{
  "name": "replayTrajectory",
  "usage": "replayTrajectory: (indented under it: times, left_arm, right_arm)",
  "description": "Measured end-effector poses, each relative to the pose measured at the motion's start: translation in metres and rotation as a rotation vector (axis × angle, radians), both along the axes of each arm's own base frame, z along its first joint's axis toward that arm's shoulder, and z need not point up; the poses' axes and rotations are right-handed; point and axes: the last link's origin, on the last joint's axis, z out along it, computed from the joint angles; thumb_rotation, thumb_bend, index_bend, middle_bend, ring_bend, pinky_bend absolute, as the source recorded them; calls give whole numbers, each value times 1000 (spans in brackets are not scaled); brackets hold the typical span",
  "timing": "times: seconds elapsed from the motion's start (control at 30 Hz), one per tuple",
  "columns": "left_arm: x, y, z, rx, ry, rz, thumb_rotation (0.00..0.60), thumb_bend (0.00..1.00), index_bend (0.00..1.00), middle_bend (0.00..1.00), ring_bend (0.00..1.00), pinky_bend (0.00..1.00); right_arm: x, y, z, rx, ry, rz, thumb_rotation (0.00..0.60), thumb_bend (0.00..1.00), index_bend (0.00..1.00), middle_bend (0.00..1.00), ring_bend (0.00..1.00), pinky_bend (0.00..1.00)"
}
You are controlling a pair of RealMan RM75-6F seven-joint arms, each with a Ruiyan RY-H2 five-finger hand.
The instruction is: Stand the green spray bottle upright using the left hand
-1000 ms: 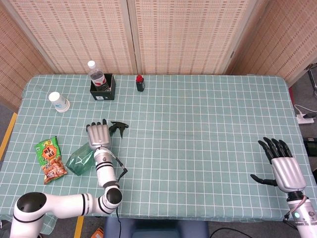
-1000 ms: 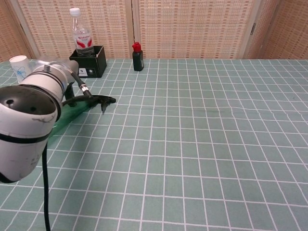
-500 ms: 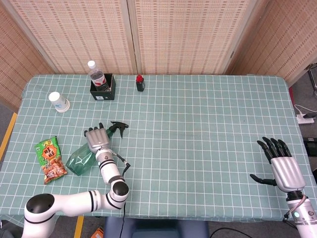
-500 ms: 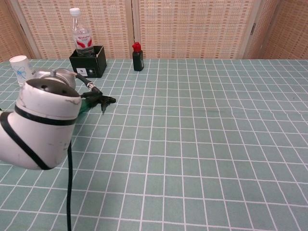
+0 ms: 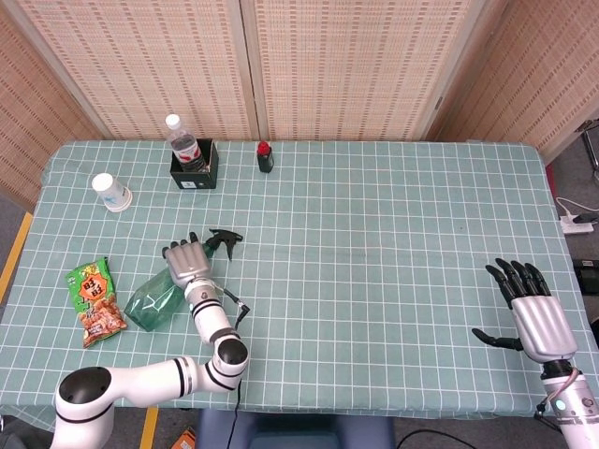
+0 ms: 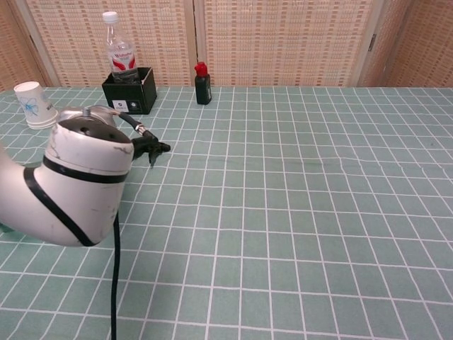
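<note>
The green spray bottle (image 5: 152, 300) lies on its side at the left of the table, its black spray head (image 5: 225, 241) pointing to the upper right. My left hand (image 5: 187, 264) lies over the bottle's neck with its dark fingertips (image 5: 192, 242) bent down just behind the spray head; whether they grip it is hidden. In the chest view my left arm (image 6: 85, 184) covers the hand and the bottle's body, and only the spray head (image 6: 156, 149) shows. My right hand (image 5: 532, 316) hovers at the table's near right edge, fingers spread, holding nothing.
A snack bag (image 5: 95, 301) lies just left of the bottle. A paper cup (image 5: 111, 192) stands at the far left. A black box with a water bottle (image 5: 188, 150) and a small red-capped bottle (image 5: 266, 156) stand along the back edge.
My left forearm has swung in closer under the hand, and the hand has tipped down onto the bottle's neck. The bottle and the right hand have not moved.
</note>
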Motion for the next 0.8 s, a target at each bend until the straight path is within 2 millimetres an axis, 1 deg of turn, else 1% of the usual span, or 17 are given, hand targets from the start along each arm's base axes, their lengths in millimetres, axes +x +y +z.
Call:
replayTrajectory:
  times: [0.2,0.43,0.6,0.8]
  left_arm:
    - [-4,6,-4,7,1,11,600,232,107,214,172,240]
    - [-16,13,-8,4,23,27,600,232,114,214,173,234]
    - [-20,15,-9,3,27,31,600,232,128,215,175,235]
    - [-31,18,-11,-32,140,4,600,233,130,215,176,235]
  right_arm:
    - [0,0,0,-2,2,-3,600,60,112,30,0,0]
    - [-1,0,0,-2,-1,-4,600,60,118,30,0,0]
    - [0,0,0,-1,1,-3,600,59,118,30,0,0]
    - [0,-1,0,0,-3,-3,600,60,118,30,0,0]
